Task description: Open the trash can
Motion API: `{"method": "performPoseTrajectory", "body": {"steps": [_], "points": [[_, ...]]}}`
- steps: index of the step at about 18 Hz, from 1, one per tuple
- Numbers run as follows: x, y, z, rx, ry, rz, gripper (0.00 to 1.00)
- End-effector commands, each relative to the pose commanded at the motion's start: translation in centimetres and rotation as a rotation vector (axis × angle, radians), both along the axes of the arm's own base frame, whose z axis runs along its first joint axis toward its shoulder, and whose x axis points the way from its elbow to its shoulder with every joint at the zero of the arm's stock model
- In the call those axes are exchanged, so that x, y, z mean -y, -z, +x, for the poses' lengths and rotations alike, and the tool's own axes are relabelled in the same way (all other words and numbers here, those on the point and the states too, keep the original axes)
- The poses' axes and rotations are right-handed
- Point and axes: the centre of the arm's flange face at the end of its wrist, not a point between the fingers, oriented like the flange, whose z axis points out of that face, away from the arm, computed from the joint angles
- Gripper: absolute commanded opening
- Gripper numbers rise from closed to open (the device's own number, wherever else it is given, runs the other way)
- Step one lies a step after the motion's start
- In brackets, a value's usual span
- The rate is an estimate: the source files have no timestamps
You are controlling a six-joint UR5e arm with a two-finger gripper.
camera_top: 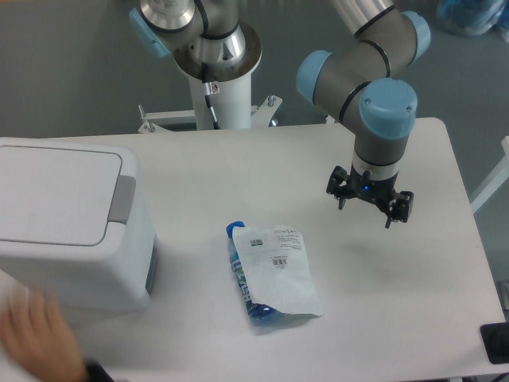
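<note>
Camera view has the gripper (369, 206) spread apart, empty, far right of the trash can (71, 231), so I'd aim for its grey latch strip (122, 199).

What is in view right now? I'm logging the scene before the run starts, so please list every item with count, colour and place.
trash can: one, white with a grey latch strip, left side of the table, lid flat and closed.
bottle: one, blue bottle partly covered by a white printed sheet, lying near the table's middle front.
table: one, white, fills most of the view.
object on floor: one, blue, top right corner, too cropped to identify.
dark object: one, black, right edge past the table, unclear.
person's hand: one, blurred, bottom left corner by the trash can.
robot arm: one, grey with blue joints, over the table's right side.
gripper: one, black, fingers apart, holding nothing, above the table.
</note>
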Motion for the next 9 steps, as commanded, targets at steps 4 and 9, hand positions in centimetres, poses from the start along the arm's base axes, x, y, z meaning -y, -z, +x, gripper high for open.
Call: {"method": "performPoseTrajectory", "body": {"steps": [4, 9], "points": [[0.06, 0.18, 0.16, 0.003, -0.001, 0.000, 1.00], [-0.23, 0.43, 0.80, 0.011, 0.007, 0.005, 1.00]]}}
